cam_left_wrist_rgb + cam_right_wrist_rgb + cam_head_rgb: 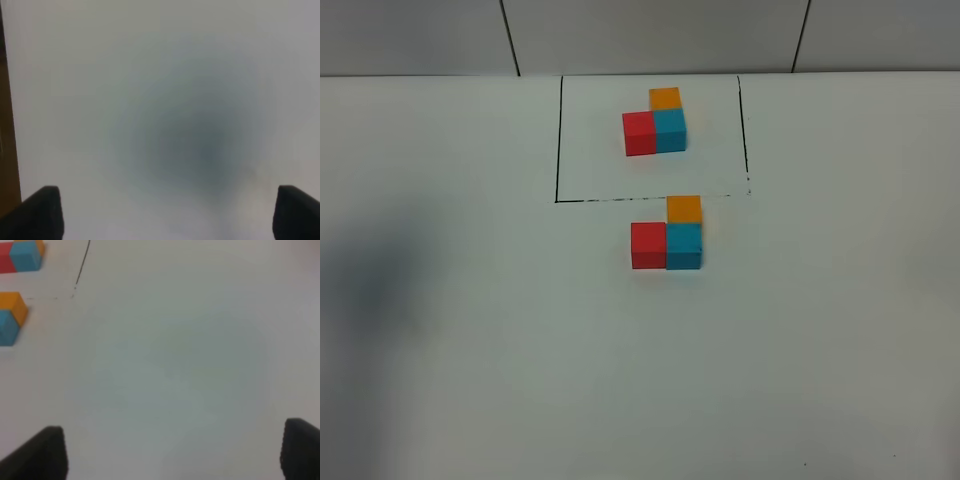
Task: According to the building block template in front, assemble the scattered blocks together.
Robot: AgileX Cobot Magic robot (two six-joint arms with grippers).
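The building block template [655, 125] is an L of red, cyan-blue and orange cubes inside a thin black frame [558, 140] at the back of the white table. Just in front of the frame, the scattered red block [648, 246], cyan-blue block [684, 246] and orange block [684, 209] sit touching in the same L shape. Neither gripper shows in the exterior high view. My left gripper [167, 215] is open and empty over bare table. My right gripper [170, 452] is open and empty, well off to the side of the orange block [12, 307] and cyan-blue block [7, 327].
The white table [470, 350] spreads wide around the blocks. A tiled wall [650, 35] rises behind its far edge. A brown strip [5, 150] runs along the table's edge in the left wrist view. The template's corner [22, 255] shows in the right wrist view.
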